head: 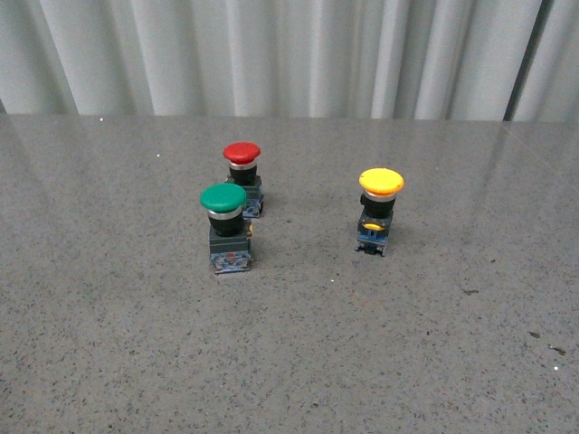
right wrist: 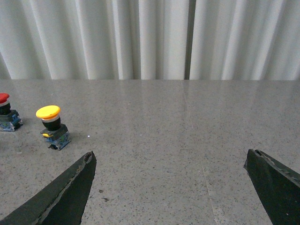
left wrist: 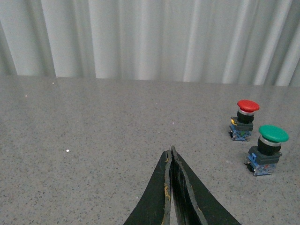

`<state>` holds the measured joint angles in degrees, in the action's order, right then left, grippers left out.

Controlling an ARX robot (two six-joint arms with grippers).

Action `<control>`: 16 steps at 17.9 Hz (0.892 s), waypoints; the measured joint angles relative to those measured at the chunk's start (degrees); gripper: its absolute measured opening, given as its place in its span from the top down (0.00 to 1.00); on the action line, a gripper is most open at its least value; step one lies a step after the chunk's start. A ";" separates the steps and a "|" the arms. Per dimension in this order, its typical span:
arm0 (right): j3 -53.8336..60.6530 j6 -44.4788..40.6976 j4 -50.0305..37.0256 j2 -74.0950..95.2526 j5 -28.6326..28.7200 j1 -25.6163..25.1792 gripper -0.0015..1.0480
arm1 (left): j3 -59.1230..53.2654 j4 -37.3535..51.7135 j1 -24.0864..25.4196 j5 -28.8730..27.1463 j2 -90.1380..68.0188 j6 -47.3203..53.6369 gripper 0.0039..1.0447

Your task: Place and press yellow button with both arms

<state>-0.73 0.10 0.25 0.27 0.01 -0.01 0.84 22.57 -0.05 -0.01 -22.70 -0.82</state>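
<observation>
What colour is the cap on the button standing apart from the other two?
Yellow. The cap shows best in the front view.

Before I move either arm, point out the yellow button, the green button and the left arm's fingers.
yellow button (head: 381, 182), front view, centre of the yellow cap.
green button (head: 223, 196), front view, centre of the green cap.
left arm's fingers (left wrist: 157, 199), left wrist view, flat of one closed finger.
</observation>
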 joint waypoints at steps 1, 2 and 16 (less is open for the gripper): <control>0.00 0.00 0.00 0.00 0.02 0.00 0.06 | 0.00 -1.42 0.00 0.00 1.44 0.00 0.99; 0.00 0.00 0.00 0.00 0.02 0.00 0.06 | 0.00 -3.02 0.00 0.00 3.15 0.00 0.99; 0.00 0.00 0.00 0.00 0.02 0.00 0.06 | 0.02 -21.66 0.00 0.13 22.14 0.07 0.99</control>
<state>-0.73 0.10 0.25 0.27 0.03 -0.01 0.86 0.91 -0.05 0.12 -0.56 -0.75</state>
